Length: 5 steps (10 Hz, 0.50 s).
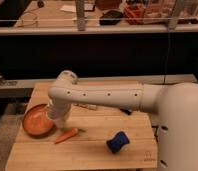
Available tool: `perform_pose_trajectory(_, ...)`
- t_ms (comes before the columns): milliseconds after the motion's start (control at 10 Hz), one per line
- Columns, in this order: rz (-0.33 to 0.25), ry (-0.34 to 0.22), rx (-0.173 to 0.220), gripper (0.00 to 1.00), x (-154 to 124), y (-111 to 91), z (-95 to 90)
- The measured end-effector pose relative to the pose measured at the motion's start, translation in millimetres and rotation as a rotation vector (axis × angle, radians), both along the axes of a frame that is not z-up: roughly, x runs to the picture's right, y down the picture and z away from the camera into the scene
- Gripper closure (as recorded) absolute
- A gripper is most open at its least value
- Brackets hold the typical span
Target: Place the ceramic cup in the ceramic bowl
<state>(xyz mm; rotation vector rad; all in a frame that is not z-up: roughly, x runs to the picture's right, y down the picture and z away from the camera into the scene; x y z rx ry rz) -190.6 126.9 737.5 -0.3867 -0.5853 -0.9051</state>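
The orange-brown ceramic bowl (31,126) sits at the left end of the wooden table. My gripper (57,119) hangs down from the white arm at the bowl's right rim. It is shut on the small white ceramic cup (57,123), which is held low over the bowl's right edge. The cup is partly hidden by the gripper.
A small orange carrot (67,135) lies just right of the bowl. A blue object (117,142) lies further right near the front. A white packet (88,106) shows under the arm. The wooden table (92,152) ends close left of the bowl. A dark shelf stands behind.
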Motion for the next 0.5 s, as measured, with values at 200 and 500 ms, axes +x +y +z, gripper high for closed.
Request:
perform_pose_trajectory(200, -0.006, 0.007, -0.010, 1.00, -1.9, -1.3, 3.9)
perform_pose_trajectory(500, -0.025, 0.015, -0.024, 1.00, -33.4, 0.2, 23.9)
